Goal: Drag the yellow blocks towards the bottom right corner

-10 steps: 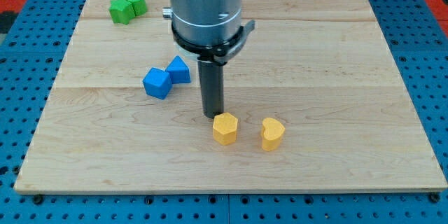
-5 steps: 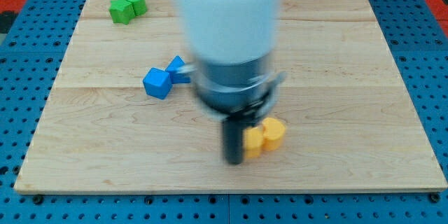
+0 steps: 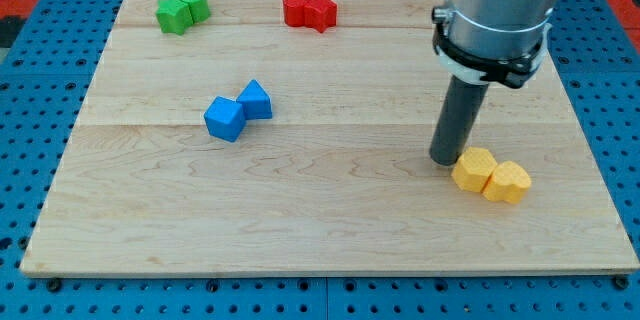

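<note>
Two yellow blocks lie touching each other at the view's lower right of the wooden board [image 3: 150,230]: a hexagonal yellow block [image 3: 472,170] and, to its right, a heart-shaped yellow block [image 3: 508,182]. My tip [image 3: 446,160] stands on the board right at the upper left edge of the hexagonal yellow block, touching it or nearly so.
Two blue blocks [image 3: 237,111] sit touching left of centre. Two green blocks [image 3: 181,9] lie at the top left. Two red blocks [image 3: 308,9] lie at the top middle. The arm's grey body [image 3: 495,5] covers the board's upper right.
My tip has swept to the right. Both yellow blocks moved right with it and now sit together nearer the bottom right corner. The red blocks are uncovered.
</note>
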`<action>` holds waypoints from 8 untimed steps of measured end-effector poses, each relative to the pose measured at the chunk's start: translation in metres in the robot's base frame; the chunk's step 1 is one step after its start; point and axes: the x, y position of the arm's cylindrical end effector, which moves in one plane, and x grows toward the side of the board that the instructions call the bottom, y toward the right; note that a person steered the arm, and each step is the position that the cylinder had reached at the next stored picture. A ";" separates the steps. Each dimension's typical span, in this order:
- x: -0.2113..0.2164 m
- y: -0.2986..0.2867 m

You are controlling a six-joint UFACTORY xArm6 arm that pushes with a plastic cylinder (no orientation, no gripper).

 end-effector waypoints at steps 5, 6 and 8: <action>0.009 0.105; 0.050 0.162; 0.126 0.169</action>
